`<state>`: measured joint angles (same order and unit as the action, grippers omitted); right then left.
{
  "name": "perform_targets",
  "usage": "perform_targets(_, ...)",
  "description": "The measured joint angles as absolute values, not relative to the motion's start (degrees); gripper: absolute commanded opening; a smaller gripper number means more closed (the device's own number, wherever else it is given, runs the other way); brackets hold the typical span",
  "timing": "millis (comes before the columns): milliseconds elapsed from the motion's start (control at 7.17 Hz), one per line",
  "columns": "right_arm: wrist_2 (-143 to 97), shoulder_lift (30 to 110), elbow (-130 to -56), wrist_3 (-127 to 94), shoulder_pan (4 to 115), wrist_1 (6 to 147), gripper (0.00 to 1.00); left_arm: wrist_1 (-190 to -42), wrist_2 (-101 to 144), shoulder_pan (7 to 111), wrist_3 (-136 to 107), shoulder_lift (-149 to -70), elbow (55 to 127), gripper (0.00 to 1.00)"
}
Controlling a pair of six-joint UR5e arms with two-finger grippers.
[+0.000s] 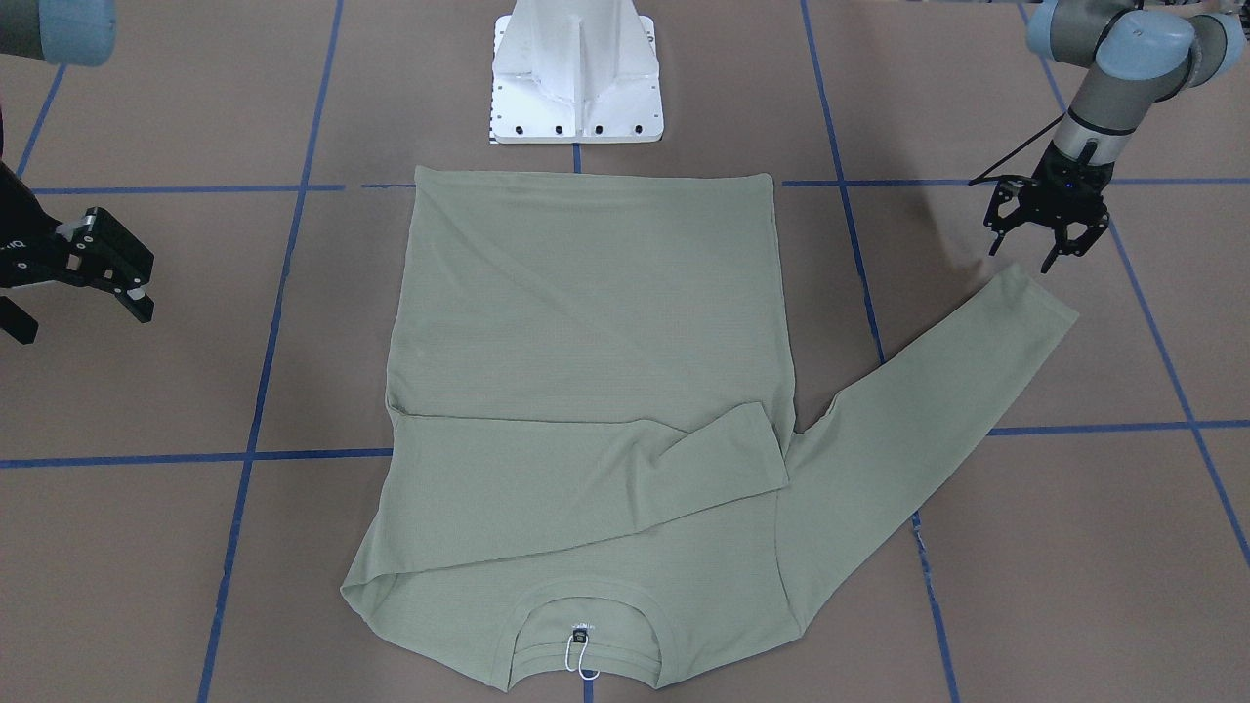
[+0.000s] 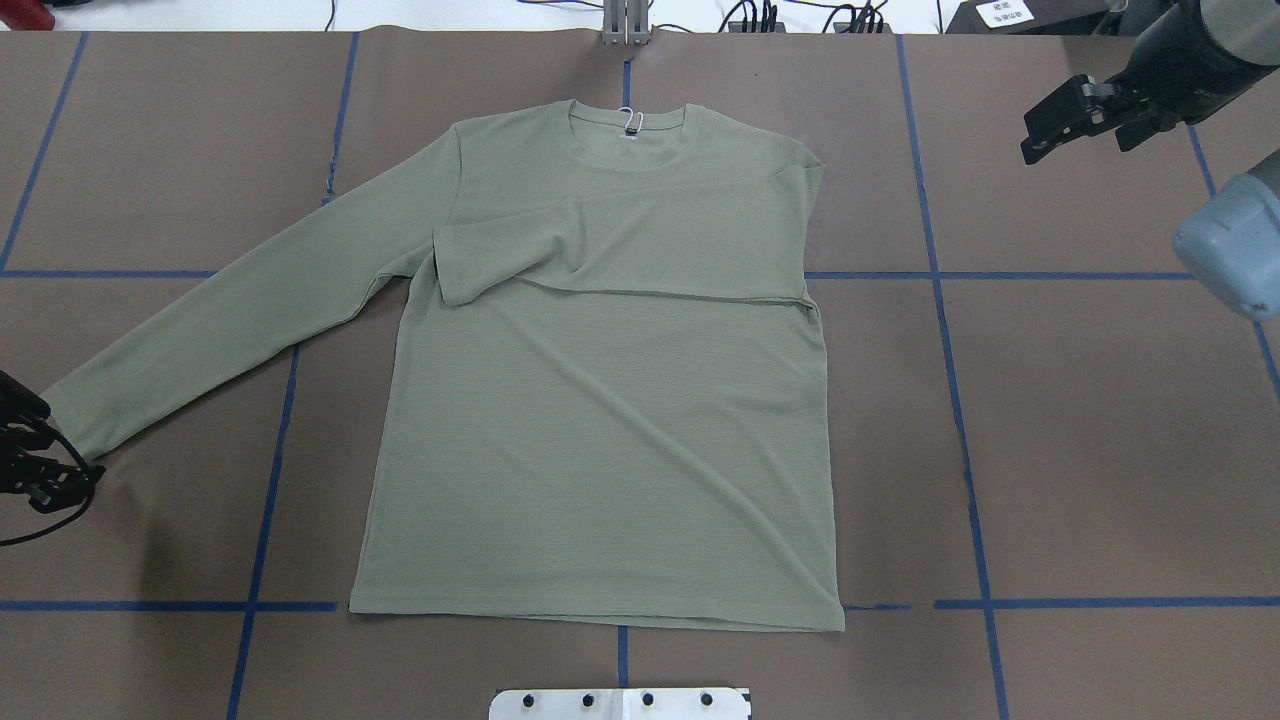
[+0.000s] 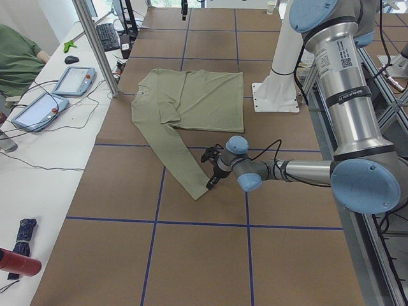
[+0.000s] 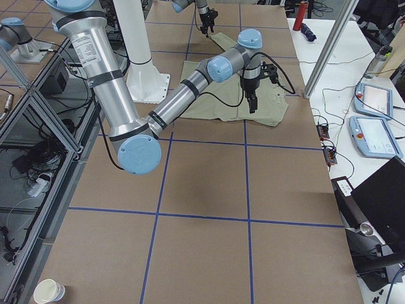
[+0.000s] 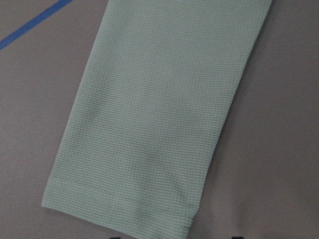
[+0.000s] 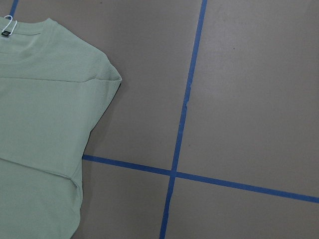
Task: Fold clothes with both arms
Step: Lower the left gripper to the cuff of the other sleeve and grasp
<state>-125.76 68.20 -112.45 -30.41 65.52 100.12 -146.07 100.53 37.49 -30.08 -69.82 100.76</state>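
The pale sage-green shirt (image 1: pixel 586 322) (image 2: pixel 600 430) lies flat on the brown table, its collar and white loop tag (image 2: pixel 630 122) on the far side from the robot base. One sleeve is folded across the chest (image 2: pixel 600 245). The other sleeve stretches out to the robot's left and ends in a cuff (image 1: pixel 1037 298) (image 5: pixel 119 204). My left gripper (image 1: pixel 1033 246) (image 2: pixel 50 478) hovers open just beyond that cuff, touching nothing. Off the shirt's opposite shoulder, my right gripper (image 1: pixel 88 322) (image 2: pixel 1078 148) hangs open and empty above bare table.
The white pedestal base (image 1: pixel 576 78) stands near the shirt's hem. Blue tape lines (image 6: pixel 182 119) grid the table. In the exterior left view a white bench with teach pendants (image 3: pixel 73 80) runs past the collar side, and a person's green sleeve (image 3: pixel 16 60) shows there.
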Motion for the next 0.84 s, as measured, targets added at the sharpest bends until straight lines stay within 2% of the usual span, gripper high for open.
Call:
perform_targets(139,-125.72,68.2,-112.43,-30.41,65.49,100.11,1.0,-146.07,100.51,37.47,-30.04,-69.88,100.54,0.68)
perform_targets(279,-125.7,68.2,-112.42,-30.41,65.49,100.11,1.0,-146.07,100.51,37.42,-30.0,-69.92,100.31,0.62)
perform_targets(558,-125.66,68.2,-112.41,-30.41,65.48,100.05,1.0,-146.07,100.51,37.31,-29.98,-70.11,99.92,0.42)
perform_targets(697,-125.63,68.2,-112.39,-30.4,65.48,100.03,1.0,-146.07,100.48,37.29,-29.97,-70.29,99.71,0.38)
perform_targets(836,-125.61,68.2,-112.35,-30.36,65.48,100.02,1.0,-146.07,100.47,37.27,-29.97,-70.46,99.49,0.24)
